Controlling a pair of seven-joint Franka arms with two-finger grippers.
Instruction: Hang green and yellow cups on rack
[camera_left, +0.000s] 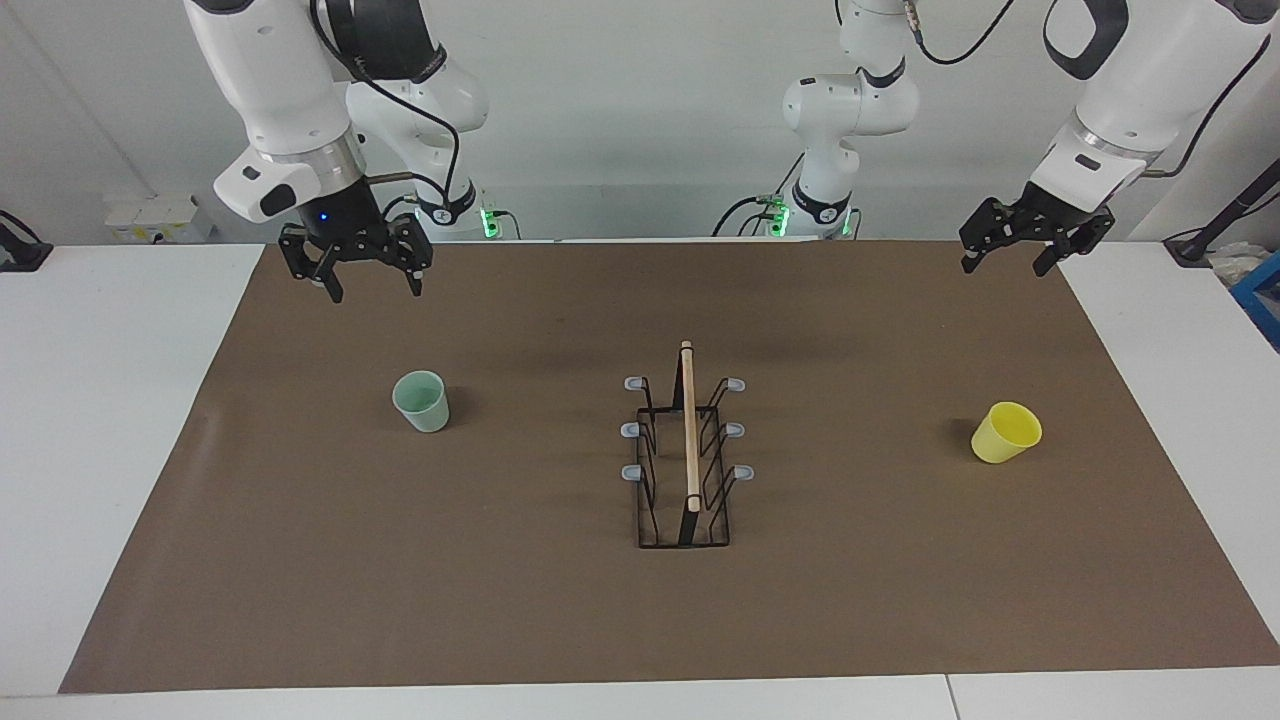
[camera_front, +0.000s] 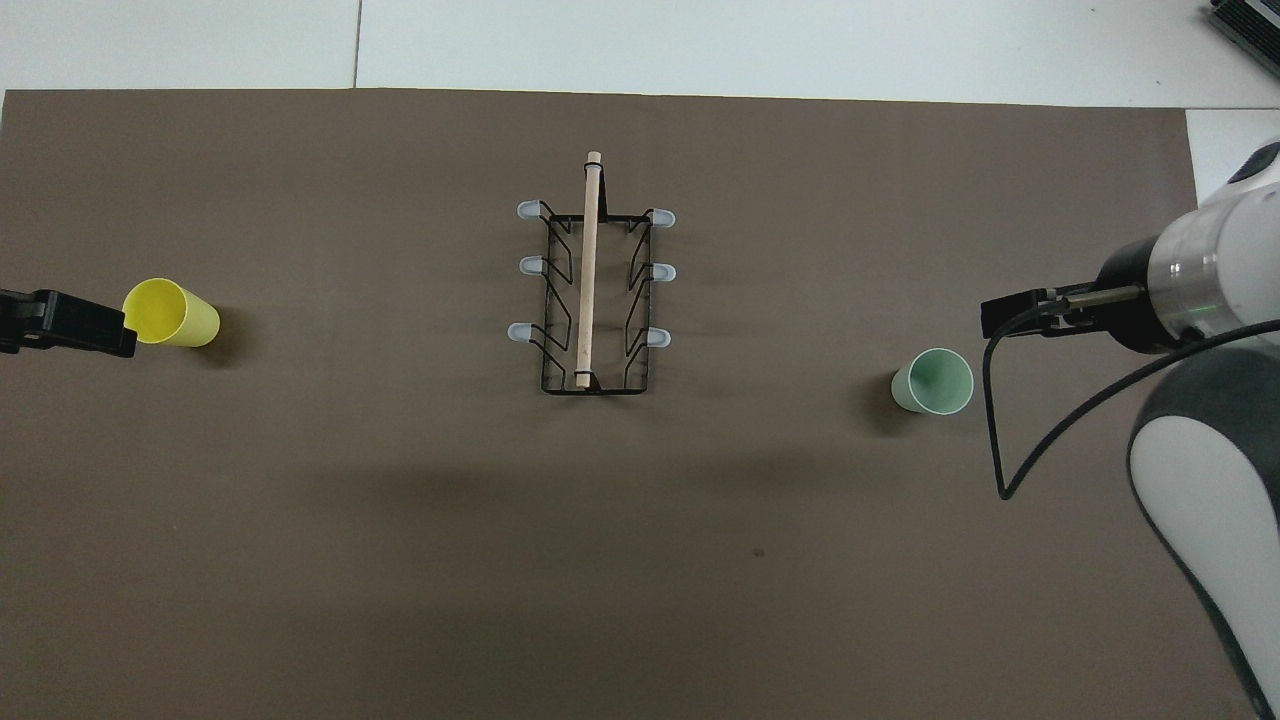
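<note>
The pale green cup (camera_left: 421, 401) stands mouth up on the brown mat toward the right arm's end; it also shows in the overhead view (camera_front: 932, 381). The yellow cup (camera_left: 1005, 432) stands mouth up toward the left arm's end, also seen from overhead (camera_front: 170, 312). The black wire rack (camera_left: 688, 440) with its wooden top bar stands mid-table between them (camera_front: 590, 290), all its pegs bare. My right gripper (camera_left: 375, 288) hangs open and empty above the mat near the green cup. My left gripper (camera_left: 1004, 266) hangs open and empty above the mat's corner near the yellow cup.
The brown mat (camera_left: 560, 600) covers most of the white table (camera_left: 110, 420). A small white box (camera_left: 150, 215) and a blue object (camera_left: 1265, 295) sit off the mat at the table's ends.
</note>
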